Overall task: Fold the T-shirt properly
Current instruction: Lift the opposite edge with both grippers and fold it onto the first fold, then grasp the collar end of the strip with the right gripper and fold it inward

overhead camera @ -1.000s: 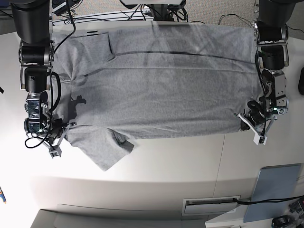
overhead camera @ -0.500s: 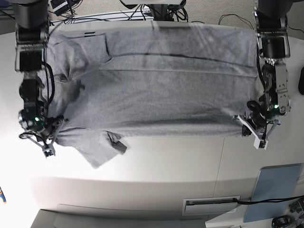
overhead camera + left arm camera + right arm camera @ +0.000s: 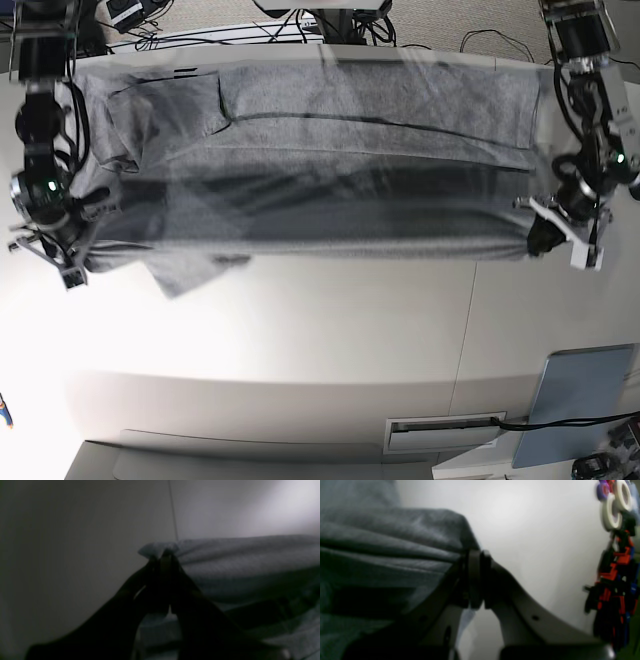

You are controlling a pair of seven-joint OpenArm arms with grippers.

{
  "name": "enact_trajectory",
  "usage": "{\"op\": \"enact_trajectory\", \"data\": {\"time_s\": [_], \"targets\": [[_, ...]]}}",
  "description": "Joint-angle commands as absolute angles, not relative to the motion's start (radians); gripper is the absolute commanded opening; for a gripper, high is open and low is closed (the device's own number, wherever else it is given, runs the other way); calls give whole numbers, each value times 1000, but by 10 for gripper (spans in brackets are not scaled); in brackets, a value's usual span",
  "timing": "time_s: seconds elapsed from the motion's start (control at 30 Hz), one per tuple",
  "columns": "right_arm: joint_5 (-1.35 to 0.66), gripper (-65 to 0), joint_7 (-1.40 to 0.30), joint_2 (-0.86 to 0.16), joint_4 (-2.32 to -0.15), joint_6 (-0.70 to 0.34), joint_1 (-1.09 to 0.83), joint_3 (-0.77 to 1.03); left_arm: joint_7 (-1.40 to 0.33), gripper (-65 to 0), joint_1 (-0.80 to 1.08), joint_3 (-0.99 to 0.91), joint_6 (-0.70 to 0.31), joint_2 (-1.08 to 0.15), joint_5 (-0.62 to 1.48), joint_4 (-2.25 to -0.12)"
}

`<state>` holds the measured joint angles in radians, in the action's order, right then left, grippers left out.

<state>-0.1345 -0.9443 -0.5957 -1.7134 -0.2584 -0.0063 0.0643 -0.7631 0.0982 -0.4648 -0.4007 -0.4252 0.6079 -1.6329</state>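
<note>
1. The grey T-shirt (image 3: 320, 170) stretches wide across the far half of the white bench (image 3: 300, 340), its near edge pulled taut in a straight line from left to right; a dark fold band runs along its middle, and a sleeve (image 3: 185, 275) hangs toward the near side at the left.
2. The left claw (image 3: 545, 238), at the scene's right, is clamped shut on the shirt's near right corner; the left wrist view shows the dark fingers (image 3: 162, 580) pinching a small bunch of cloth (image 3: 160, 548).
3. The right claw (image 3: 75, 262), at the scene's left, is closed on the near left corner; the right wrist view shows grey cloth (image 3: 395, 542) gathered into the closed jaws.
4. A grey-blue panel (image 3: 580, 400) lies at the near right; cables (image 3: 330, 30) trail beyond the far edge.
</note>
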Motion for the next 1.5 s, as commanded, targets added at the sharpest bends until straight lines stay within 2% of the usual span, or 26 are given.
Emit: {"op": "enact_trajectory", "data": {"time_s": [0.0,0.37,0.47,0.77,1.1,1.23,1.47], "targets": [[-113,-650,-936,-620,-1762,-246,-20,98,-741,-650,105,-491,-394,-446,627,-1662],[-112,-650,-965,-590,-2025,-234,-347,248,-742,-650,324,-598,-455,-446,712,-1793],[-111,-650,-971,-590,-2048,-233,-418,258,-741,-650,376,-598,-471,-446,712,-1793],[-52,-650,-956,-590,-2050,-136,-597,257,-741,-650,502,-598,-473,-446,745,-1793],[-52,-650,-955,-590,-2049,-79,-663,257,-739,-650,515,-598,-473,-429,733,-1792],[-52,-650,-953,-590,-2049,-62,-662,257,-724,-650,515,-598,-532,-398,734,-1783],[-52,-649,-944,-590,-2049,-100,-662,257,-714,-650,515,-598,-537,-385,722,-1778]]}}
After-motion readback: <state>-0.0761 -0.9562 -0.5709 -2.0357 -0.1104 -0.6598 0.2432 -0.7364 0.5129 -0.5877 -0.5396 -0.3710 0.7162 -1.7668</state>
